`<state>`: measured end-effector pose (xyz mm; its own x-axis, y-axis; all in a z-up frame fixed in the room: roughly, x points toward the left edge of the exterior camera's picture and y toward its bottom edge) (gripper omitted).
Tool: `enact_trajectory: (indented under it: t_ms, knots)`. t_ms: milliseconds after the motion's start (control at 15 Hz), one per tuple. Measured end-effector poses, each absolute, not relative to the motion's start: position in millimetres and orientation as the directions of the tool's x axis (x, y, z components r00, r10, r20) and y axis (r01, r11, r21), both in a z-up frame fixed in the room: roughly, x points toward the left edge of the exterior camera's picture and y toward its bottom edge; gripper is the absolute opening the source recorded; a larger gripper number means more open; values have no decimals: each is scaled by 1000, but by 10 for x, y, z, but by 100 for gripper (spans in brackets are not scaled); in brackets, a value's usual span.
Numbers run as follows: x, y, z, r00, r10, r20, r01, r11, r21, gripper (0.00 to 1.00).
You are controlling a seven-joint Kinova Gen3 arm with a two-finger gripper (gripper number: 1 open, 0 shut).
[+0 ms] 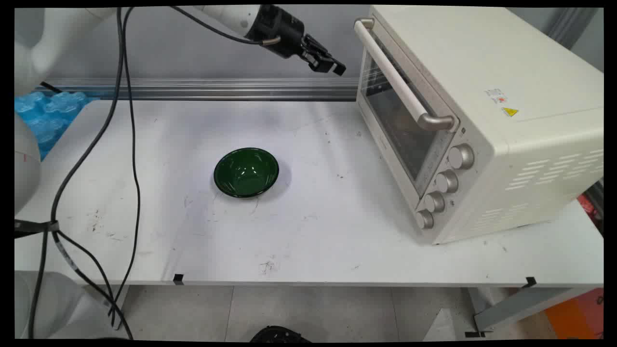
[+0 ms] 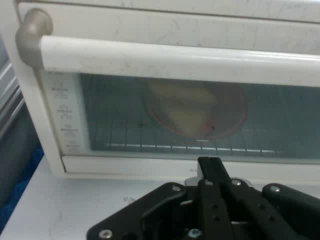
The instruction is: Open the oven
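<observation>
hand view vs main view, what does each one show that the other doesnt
Only the hand view shows a round plate-like thing behind the oven's glass door, on the rack. Only the main view shows the green bowl on the white table, the oven's four knobs and blue packaging at far left. Both show the toaster oven, its door handle and the gripper.

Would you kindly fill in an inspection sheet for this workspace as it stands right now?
Surface: white table, scuffed with dark marks.
Job's things: toaster oven at right, door shut, something round showing dimly behind the glass; green bowl mid-table, upright.
Clutter: nothing seen.
Grippers: tool raised, close to the oven's door handle, holding nothing.
Cables: black cables hanging at left.
Surroundings: grey wall; blue packaging far left.
</observation>
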<state>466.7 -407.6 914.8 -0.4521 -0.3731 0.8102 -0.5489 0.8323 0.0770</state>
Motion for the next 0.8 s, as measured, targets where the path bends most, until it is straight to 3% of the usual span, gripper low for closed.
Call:
enact_trajectory:
  t_ms: [800]
  knots:
    - [4546, -4112, 9591, -537, -340, 772, -506, 862, 28, 0]
